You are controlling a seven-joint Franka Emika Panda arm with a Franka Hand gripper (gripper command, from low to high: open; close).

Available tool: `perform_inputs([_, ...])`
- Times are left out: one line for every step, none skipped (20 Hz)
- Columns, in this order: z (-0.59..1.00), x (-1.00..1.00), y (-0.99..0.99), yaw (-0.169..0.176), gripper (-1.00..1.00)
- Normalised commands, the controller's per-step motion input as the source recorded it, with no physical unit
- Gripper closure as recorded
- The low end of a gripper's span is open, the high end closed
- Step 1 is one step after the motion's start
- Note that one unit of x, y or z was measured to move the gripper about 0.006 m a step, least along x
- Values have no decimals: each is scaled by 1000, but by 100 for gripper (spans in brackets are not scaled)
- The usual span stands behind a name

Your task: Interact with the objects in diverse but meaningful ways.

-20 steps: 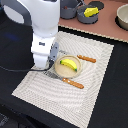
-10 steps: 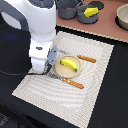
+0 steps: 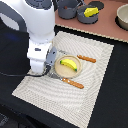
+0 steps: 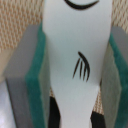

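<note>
Arm: the white Franka arm (image 3: 35, 30) fills the upper part of the exterior view's left, wrist bent down over the woven beige placemat (image 3: 95, 80).
Gripper (image 4: 75, 75): in the wrist view the two grey fingers (image 4: 22, 75) with green pads stand on either side of a white toy fish with black markings (image 4: 75, 60); the pads press against its edges, so the fingers are closed onto it. In the exterior view the gripper (image 3: 50, 62) sits low at the plate's 9 o'clock edge and the fish cannot be made out.
Yellow toy banana (image 3: 68, 64): lies on the round tan plate (image 3: 64, 73), near its centre.
Cutlery: one orange-handled piece (image 3: 86, 59) lies at the plate's 2 o'clock, another (image 3: 73, 83) at its 5 o'clock, both on the placemat.
Yellow cheese wedge (image 3: 90, 11): sits in a dark grey pot (image 3: 86, 16) at 12 o'clock of the scene, well apart from the plate.
Second dark grey pot (image 3: 68, 7): just beside the first, toward the exterior view's left.
Pale bowl (image 3: 122, 17): at the exterior view's right edge, partly cut off.
Tabletop (image 3: 107, 112): black under the placemat, with a brown strip at the far side carrying the pots.
</note>
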Motion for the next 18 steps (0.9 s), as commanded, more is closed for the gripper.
perform_inputs([1000,-389,683,93,100])
perform_inputs([1000,-426,680,95,100])
perform_inputs([1000,-434,691,91,100])
perform_inputs([1000,-471,694,88,100])
perform_inputs([1000,-520,706,83,100])
perform_inputs([1000,-531,726,74,100])
perform_inputs([929,-569,737,66,100])
perform_inputs([826,-611,740,59,100])
perform_inputs([757,-640,729,60,100])
perform_inputs([709,-666,726,57,100])
perform_inputs([663,-669,720,57,100])
perform_inputs([594,-677,720,54,100])
perform_inputs([546,-680,726,47,100])
perform_inputs([497,-691,729,42,100])
perform_inputs([429,-711,726,38,100])
perform_inputs([377,-714,723,34,100])
perform_inputs([243,-703,697,35,100])
perform_inputs([74,-694,654,41,100])
